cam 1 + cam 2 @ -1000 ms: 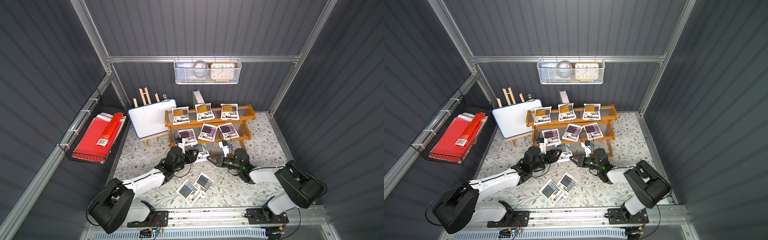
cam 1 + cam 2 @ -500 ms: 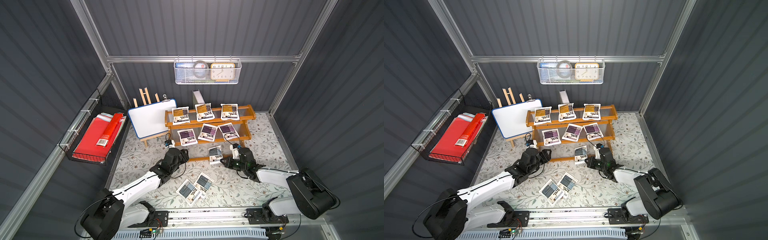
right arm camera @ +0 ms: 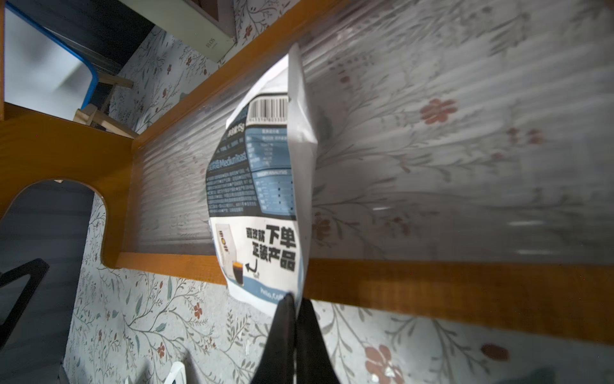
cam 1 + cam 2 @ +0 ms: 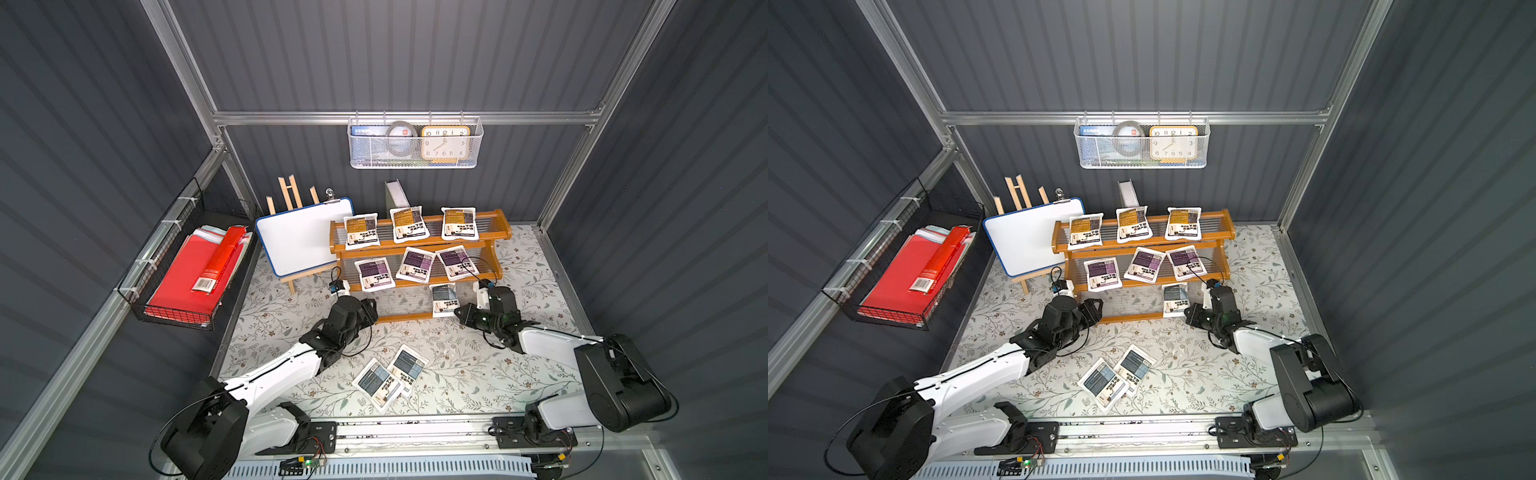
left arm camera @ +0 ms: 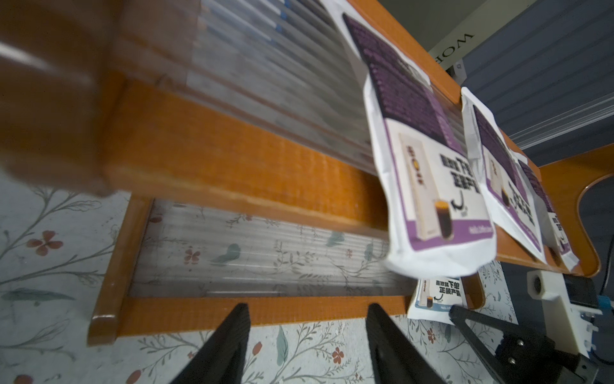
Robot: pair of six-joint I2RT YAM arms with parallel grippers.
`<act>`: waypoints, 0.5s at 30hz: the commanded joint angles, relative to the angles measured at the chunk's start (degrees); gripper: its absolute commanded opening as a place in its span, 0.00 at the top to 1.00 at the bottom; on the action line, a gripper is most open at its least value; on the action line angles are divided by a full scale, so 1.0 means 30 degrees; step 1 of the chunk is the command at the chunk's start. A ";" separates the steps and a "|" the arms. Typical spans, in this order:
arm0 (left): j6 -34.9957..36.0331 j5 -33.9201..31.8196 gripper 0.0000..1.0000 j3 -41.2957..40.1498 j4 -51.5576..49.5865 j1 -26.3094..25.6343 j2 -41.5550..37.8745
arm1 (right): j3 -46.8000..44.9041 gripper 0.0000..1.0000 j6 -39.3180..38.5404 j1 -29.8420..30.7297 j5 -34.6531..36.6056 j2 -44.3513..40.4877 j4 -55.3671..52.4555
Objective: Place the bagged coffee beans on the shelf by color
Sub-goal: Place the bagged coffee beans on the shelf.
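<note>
The shelf [image 4: 386,248] [image 4: 1113,246] carries three yellow-orange bagged coffee beans [image 4: 409,224] on its top tier and three purple ones [image 4: 415,264] [image 5: 432,159] on the middle tier. My right gripper [image 4: 457,313] [image 4: 1187,312] [image 3: 295,299] is shut on the near edge of a grey-blue pouch [image 4: 444,300] [image 4: 1175,300] [image 3: 259,186]. That pouch reaches over the bottom tier's right end, across the front rail. Two more grey-blue pouches [image 4: 380,384] [image 4: 409,368] lie overlapping on the floral mat. My left gripper [image 4: 372,309] [image 4: 1098,307] [image 5: 307,309] stands open and empty at the bottom tier's left front.
A whiteboard on an easel [image 4: 301,241] leans left of the shelf. A black wire basket with red folders [image 4: 191,270] hangs on the left wall, and a white mesh basket with a clock [image 4: 415,143] on the back wall. A pale box [image 4: 395,193] stands behind the shelf.
The grey-blue pouch, earlier between both grippers at the shelf's front middle, has gone right with my right gripper over the bottom tier. My left gripper has drawn back to the left, empty.
</note>
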 commanded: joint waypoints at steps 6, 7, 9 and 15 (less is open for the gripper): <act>-0.0280 0.0603 0.40 0.0311 0.0219 0.0087 0.0417 | -0.0007 0.60 0.0530 -0.0369 0.3252 -0.1662 -0.0007; -0.0260 0.0621 0.40 0.0295 0.0190 0.0071 0.0438 | -0.0147 0.57 0.0518 -0.0371 0.3481 -0.2185 -0.0126; -0.0151 0.0494 0.39 0.0352 -0.0030 0.0088 0.0417 | -0.0295 0.52 0.0368 -0.0367 0.3824 -0.3127 -0.0655; 0.1389 0.0861 0.38 0.0483 -0.1680 0.0069 0.0308 | -0.1067 0.51 -0.0460 -0.0212 0.2742 -0.6593 -0.3062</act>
